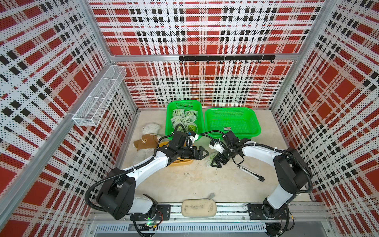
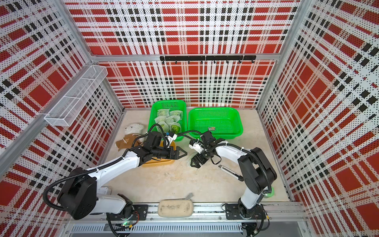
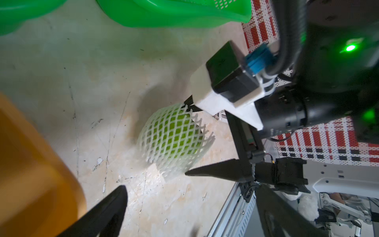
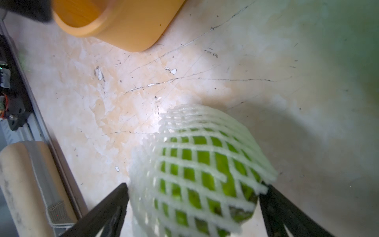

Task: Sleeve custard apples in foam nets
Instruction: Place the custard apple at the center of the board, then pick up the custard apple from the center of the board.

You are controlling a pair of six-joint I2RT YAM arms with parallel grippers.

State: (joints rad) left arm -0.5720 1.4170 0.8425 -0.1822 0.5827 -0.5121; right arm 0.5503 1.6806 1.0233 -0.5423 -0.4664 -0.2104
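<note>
**A:** Top views first. Where is the fruit?

**B:** A white diamond-mesh foam net (image 1: pixel 209 161), with green showing through it, lies on the beige stone-look table (image 1: pixel 184 184) just right of the shallow orange plastic tray (image 1: pixel 180 162). The black right gripper (image 1: pixel 215 163) straddles the net. The black left gripper (image 1: pixel 202 153) sits at the tray's right end. Behind the tray, a bright green perforated plastic basket (image 1: pixel 170 108) holds more netted fruits (image 1: pixel 184 120).

**A:** And the left wrist view?

**B:** The left gripper's jaws are spread wide with nothing between them. A round yellow-green custard apple (image 3: pixel 174 141) fills the net and rests on the table, apart from the tray. The right gripper's fingers (image 3: pixel 215 169) flank it.

**A:** The right wrist view?

**B:** The right gripper's jaws stand wide, one finger on each side of the netted apple. One finger meets the net's edge and the other is just beside it. I cannot tell whether either presses on it. The tray lies well apart from the apple, across bare table.
</note>
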